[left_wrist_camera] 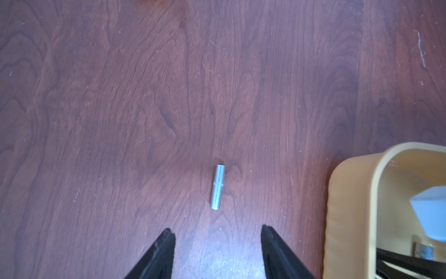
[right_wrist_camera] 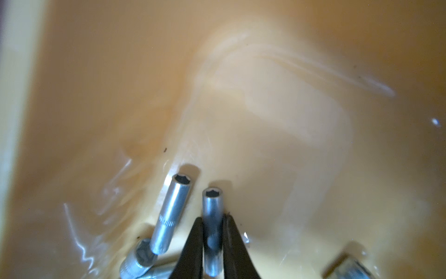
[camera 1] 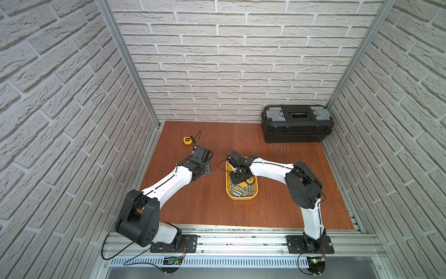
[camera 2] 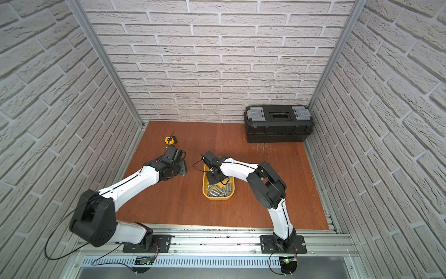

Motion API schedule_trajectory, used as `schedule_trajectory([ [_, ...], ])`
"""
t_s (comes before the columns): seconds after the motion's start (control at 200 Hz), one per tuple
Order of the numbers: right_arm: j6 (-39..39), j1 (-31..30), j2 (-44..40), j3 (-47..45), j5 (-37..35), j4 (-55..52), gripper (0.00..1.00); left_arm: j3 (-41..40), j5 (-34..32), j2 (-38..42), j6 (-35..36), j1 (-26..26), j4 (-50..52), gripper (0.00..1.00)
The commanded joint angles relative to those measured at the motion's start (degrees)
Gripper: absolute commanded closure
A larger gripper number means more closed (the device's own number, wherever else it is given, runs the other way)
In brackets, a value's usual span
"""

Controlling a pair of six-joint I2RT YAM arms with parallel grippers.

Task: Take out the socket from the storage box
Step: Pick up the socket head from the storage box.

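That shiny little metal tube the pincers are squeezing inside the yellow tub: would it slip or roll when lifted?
Likely slippery: the socket is smooth polished metal, pinched by the right gripper along narrow black edges. Being round, it would probably roll if dropped back onto the storage box floor. It looks rigid, probably heavy for its size.

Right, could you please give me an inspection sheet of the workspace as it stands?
Surface: wooden table, scratched.
Job's things: box holds many sockets; gripped socket inside it; loose socket on the table outside.
Clutter: tape measure; black toolbox at the back.
Grippers: left gripper open near the loose socket; right gripper in the box, tightening on the gripped socket.
Cables: black cable loops at both arm bases.
Surroundings: brick-pattern walls on three sides.
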State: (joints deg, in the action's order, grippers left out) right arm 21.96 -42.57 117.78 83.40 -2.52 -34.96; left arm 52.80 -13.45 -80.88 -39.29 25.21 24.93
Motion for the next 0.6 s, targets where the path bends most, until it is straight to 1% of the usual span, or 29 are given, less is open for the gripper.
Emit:
schedule_trajectory([
  [0.0,-0.82,-0.53,0.77,-1.27,-0.90,-1.73,0.85,1.18,-0.22,-0.09,-0.65,0.36,-0.87,0.39],
  [0.12,-1.21,0.00,-0.45,-1.45,-1.16,-2.23,0.87,1.21,-0.12,0.24,-0.62,0.50,-0.73,0.39],
  [0.255,-1.56,1.37,-4.04,-2.25,-0.43,-1.70,0.89,1.26,-0.23,0.63,-0.35,0.63,-0.58,0.39],
  [0.275,-1.56,1.70,-6.22,-2.40,-0.29,-1.69,0.89,1.26,-0.17,0.64,-0.29,0.59,-0.65,0.39],
  [0.435,-1.90,4.50,-13.14,-2.80,0.49,-1.57,0.89,1.43,-0.18,0.29,-0.44,0.78,-0.55,0.39],
  [0.595,-2.75,9.43,-20.95,-3.86,-0.57,-2.66,0.89,1.79,-0.17,-0.28,-0.38,1.06,-0.58,0.39],
])
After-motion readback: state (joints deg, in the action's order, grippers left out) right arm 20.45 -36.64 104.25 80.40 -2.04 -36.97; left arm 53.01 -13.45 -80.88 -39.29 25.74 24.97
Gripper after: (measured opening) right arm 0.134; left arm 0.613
